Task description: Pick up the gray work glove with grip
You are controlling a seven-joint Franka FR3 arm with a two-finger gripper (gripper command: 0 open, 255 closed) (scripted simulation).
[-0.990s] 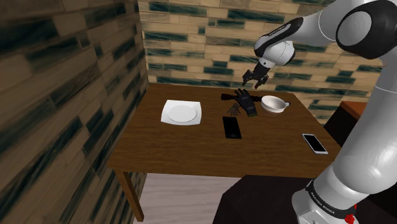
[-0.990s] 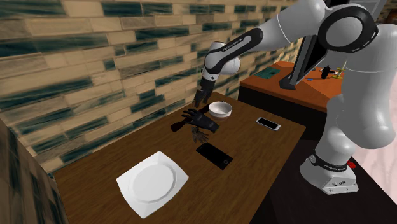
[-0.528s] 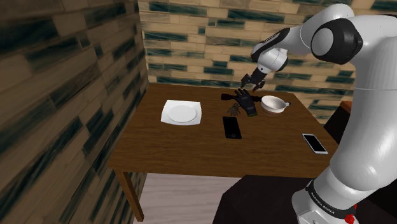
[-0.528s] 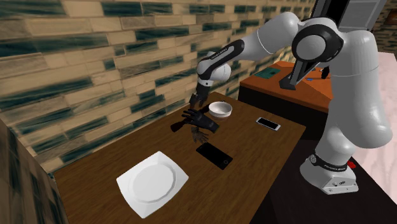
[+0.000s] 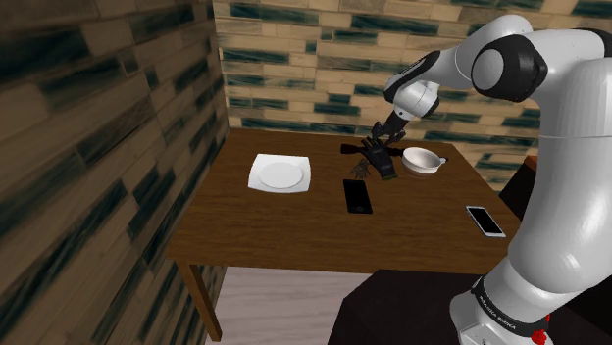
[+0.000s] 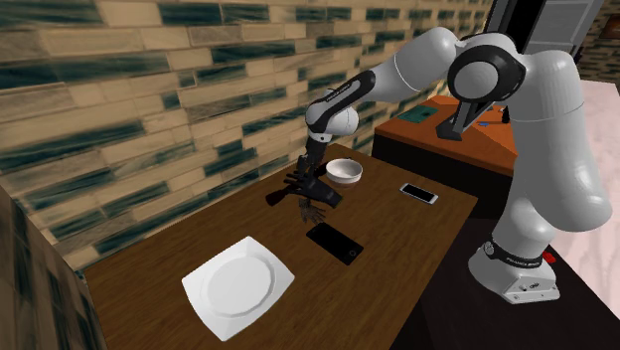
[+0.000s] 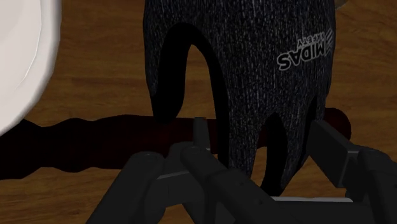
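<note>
The dark gray knit work glove point(image 5: 381, 162) point(image 6: 316, 191) lies at the far side of the wooden table point(image 5: 284, 230), beside a white bowl point(image 5: 422, 160). In the wrist view the glove point(image 7: 254, 63) shows a printed logo, and its fingers point toward the hand. My black gripper point(image 5: 377, 145) point(image 6: 302, 173) has come down right over the glove's far end. It is open point(image 7: 264, 137), with its two fingertips point(image 7: 198, 130) standing on either side of the glove's fingers, and I see no squeeze on them.
A dark rod-like thing point(image 7: 95, 137) lies under the glove. A white plate point(image 5: 280, 174) point(image 6: 238, 285), a black phone point(image 5: 358, 195) point(image 6: 334, 243) and a white phone point(image 5: 484, 221) point(image 6: 418, 193) lie on the table. Brick-patterned walls stand close behind and beside it.
The gripper has dropped from higher above the glove down onto it, and now straddles it. The glove has not moved.
</note>
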